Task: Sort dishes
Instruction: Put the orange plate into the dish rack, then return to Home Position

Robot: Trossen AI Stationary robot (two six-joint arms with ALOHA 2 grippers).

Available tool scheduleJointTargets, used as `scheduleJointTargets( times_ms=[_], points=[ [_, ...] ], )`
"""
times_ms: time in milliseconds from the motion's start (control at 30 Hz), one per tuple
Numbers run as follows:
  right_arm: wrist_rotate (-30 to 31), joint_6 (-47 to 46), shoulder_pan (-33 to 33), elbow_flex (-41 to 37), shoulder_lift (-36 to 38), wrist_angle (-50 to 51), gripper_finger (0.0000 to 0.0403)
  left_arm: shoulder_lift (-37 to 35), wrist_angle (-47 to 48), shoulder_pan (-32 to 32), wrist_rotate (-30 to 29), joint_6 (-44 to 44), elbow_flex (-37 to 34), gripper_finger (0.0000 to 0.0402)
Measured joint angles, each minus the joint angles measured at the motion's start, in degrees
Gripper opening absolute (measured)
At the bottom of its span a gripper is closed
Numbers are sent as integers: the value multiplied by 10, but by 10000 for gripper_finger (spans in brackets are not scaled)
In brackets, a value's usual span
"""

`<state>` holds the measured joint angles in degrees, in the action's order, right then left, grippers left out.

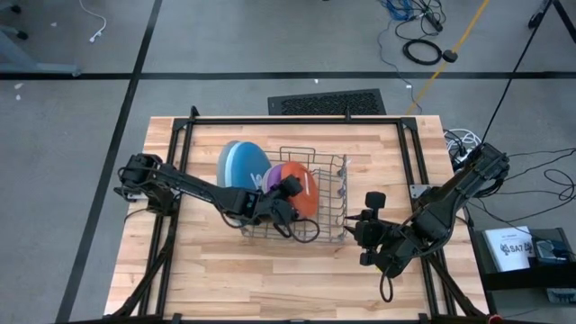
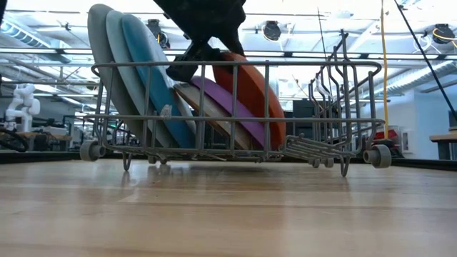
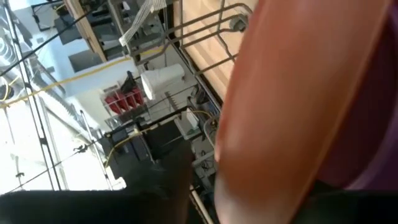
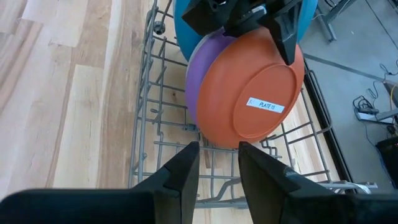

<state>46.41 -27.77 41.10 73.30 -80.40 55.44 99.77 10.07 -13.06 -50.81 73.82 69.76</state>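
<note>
Wooden table point(image 1: 270, 279) mid-frame held the rack point(image 1: 328, 193); left gripper point(image 1: 286, 200) straddled the orange plate point(image 4: 252, 90), grip unclear, right gripper point(image 4: 217, 163) spread, lower right

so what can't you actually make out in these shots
- Left gripper, high view: its own body hides whether the fingers touch the orange-red plate.
- Beige-grey plate, low view: mostly covered by the purple plate and the rack wires.
- Plate label, right wrist view: the last characters are too small to read.
</note>
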Motion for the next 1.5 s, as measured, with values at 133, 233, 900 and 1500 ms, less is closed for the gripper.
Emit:
scheduleJointTargets(
  times_ms=[133,233,900,1500],
  points=[
    [0,0,0,0,0,0,105,0,-7,-2,1,0,0,193],
    [0,0,0,0,0,0,105,0,-7,-7,-18,0,0,226],
    [0,6,0,0,0,1,105,-10,-2,-77,-126,60,0,238],
    [8,2,-2,0,0,0,105,-70,-53,-134,-155,49,0,238]
  ],
)
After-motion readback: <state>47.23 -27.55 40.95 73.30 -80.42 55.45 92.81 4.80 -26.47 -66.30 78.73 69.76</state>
